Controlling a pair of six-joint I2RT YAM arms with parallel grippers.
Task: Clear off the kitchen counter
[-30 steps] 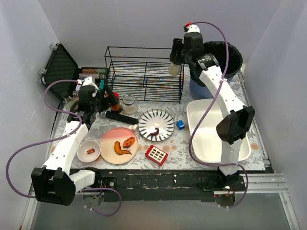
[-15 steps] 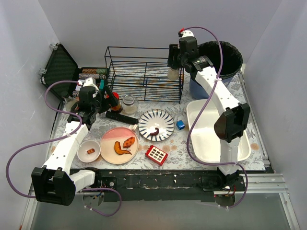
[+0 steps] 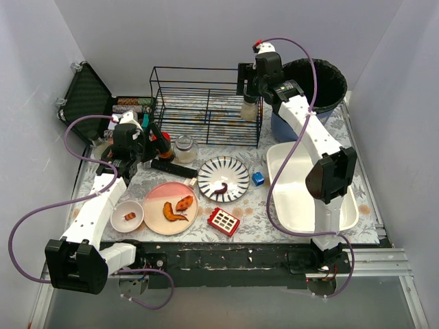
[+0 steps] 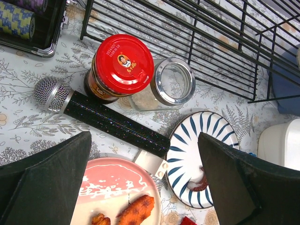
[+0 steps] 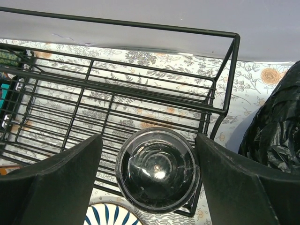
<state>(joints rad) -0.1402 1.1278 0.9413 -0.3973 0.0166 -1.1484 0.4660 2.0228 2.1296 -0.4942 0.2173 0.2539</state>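
The left claw (image 4: pixel 143 138) hangs released in front of the left corner of the wire rack (image 3: pixel 206 68), over a red-lidded jar (image 4: pixel 123 63), an open glass jar (image 4: pixel 172 82) and a microphone (image 4: pixel 112 122), probably lining up its next pick from the cluttered desk (image 3: pixel 252 205) that lies under and around the rack. At the rack's right end the right claw (image 5: pixel 149 138) straddles an upright clear tumbler (image 5: pixel 157 171), apparently to store it there; whether it grips, I cannot tell.

A clear round jar (image 5: pixel 158 169), seen from above, sits at the near right corner of the black wire rack (image 5: pixel 140 89), between the wide-spread fingers of the right pincer (image 5: pixel 149 185). The flowered desk (image 5: pixel 253 79) shows through the wires. A black bin bag (image 5: pixel 276 126) lies to the right, and the rim of a striped plate (image 5: pixel 105 220) shows below.
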